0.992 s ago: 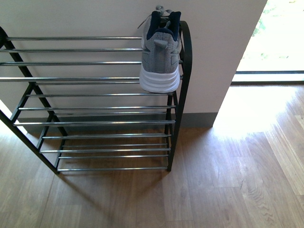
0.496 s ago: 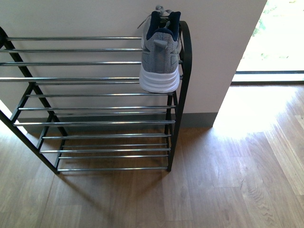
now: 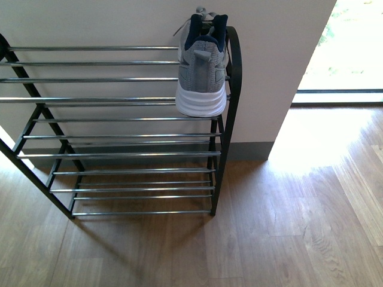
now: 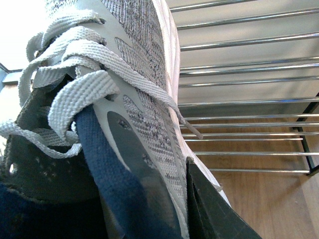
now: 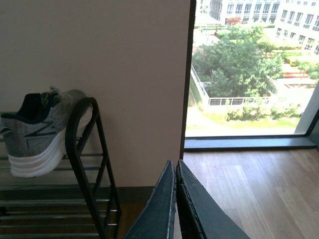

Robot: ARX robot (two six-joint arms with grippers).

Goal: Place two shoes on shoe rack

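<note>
My left fingers (image 4: 209,214) clamp a grey sneaker (image 4: 139,99) along its side, its laces close to the camera and chrome rods beyond it. My right fingers (image 5: 162,204) are pressed together, holding nothing, near the right end of the rack (image 3: 236,72). The other sneaker (image 3: 202,72) sits on the top tier at that right end, heel toward me, touching the arched frame. The rack stands on the wood floor (image 3: 287,227) against the wall (image 3: 275,60).
</note>
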